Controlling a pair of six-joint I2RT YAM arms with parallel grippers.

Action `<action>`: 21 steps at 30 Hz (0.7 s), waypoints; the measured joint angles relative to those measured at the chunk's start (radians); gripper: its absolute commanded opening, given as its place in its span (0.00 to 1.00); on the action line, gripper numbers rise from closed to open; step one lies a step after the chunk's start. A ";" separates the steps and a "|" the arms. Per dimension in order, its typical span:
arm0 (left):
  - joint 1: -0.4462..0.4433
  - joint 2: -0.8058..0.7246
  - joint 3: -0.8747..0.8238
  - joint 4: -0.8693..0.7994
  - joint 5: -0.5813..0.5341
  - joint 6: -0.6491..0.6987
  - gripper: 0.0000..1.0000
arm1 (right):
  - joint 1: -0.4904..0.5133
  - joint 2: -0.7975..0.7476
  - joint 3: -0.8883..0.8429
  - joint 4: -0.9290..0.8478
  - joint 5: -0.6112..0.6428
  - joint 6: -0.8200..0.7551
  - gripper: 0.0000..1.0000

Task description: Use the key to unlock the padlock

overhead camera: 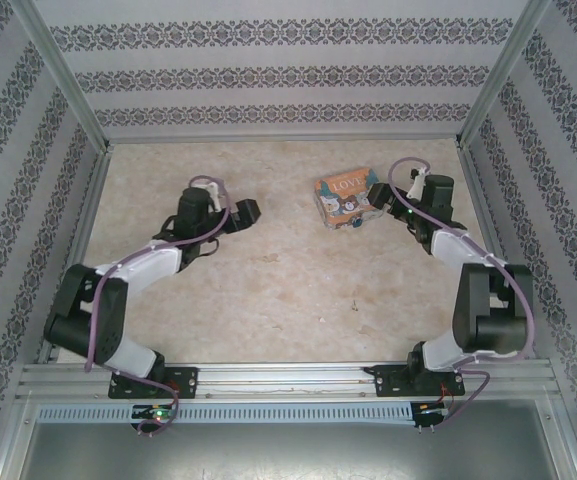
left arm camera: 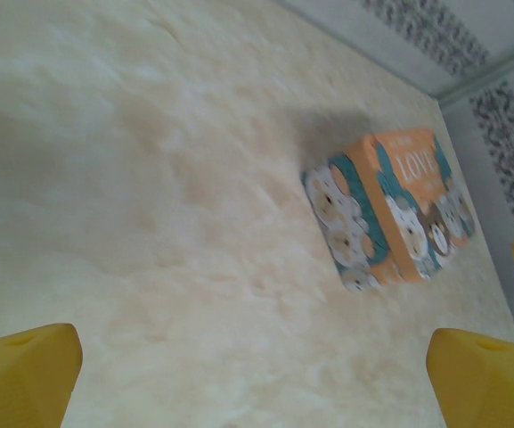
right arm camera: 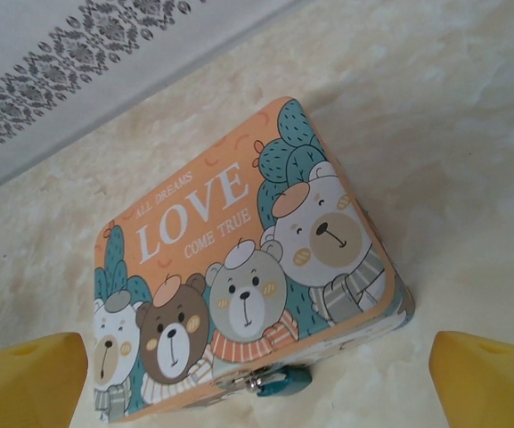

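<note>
Rails (overhead camera: 288,378) of pale metal carry both arm bases at the near edge, well short of the tin (overhead camera: 346,198). Between that edge and the tin, a tiny dark speck (overhead camera: 356,306) lies on the mottled beige table (overhead camera: 268,285), too small to tell what it is.

Farther in, the left gripper (overhead camera: 245,211) hangs well to the left of the tin and is aimed toward it. Its yellow fingers (left arm camera: 25,374) are spread wide with bare table between them, and the tin sits ahead and off to the right in that wrist view.

The right gripper (overhead camera: 380,200) sits just beside the tin's right side; whether it touches cannot be told. Its fingers (right arm camera: 29,379) are also spread wide and grip nothing.

The tin lies flat, lid up, orange with cartoon bears and the word LOVE. The padlock (right arm camera: 283,382), a small teal body on a thin silvery shackle, hangs at the clasp (right arm camera: 255,383) on the tin's side wall that faces the near edge, and falls between its two fingers in the wrist view.

Beyond the tin stand patterned walls (overhead camera: 288,70).
</note>
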 measured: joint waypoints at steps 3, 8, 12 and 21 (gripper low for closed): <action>-0.054 0.087 0.061 0.013 0.019 -0.034 1.00 | 0.000 0.068 0.051 -0.005 -0.010 0.003 0.98; -0.119 0.231 0.189 0.024 0.060 -0.081 1.00 | 0.000 0.171 0.132 -0.012 -0.051 0.002 0.98; -0.164 0.332 0.299 0.022 0.094 -0.106 1.00 | 0.000 0.233 0.177 -0.019 -0.076 0.002 0.99; -0.235 0.513 0.511 -0.002 0.154 -0.142 1.00 | 0.000 0.328 0.262 -0.044 -0.135 -0.010 0.98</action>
